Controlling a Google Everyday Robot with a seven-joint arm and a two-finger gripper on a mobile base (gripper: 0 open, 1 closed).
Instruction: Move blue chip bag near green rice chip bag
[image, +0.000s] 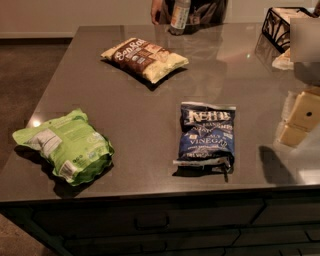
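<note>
The blue chip bag (206, 134) lies flat on the grey countertop (125, 115), right of centre near the front edge, with its white lettering facing up. The green rice chip bag (65, 145) lies puffed up at the front left of the counter, well apart from the blue bag. My gripper (299, 120) is a cream-coloured shape at the right edge of the view, above the counter and to the right of the blue bag, not touching it.
A brown-and-cream bag (145, 57) lies at the back centre. A bottle (179, 16) stands at the far edge with a person behind it. A black wire basket (280, 25) sits at the back right. Drawers run below the front edge.
</note>
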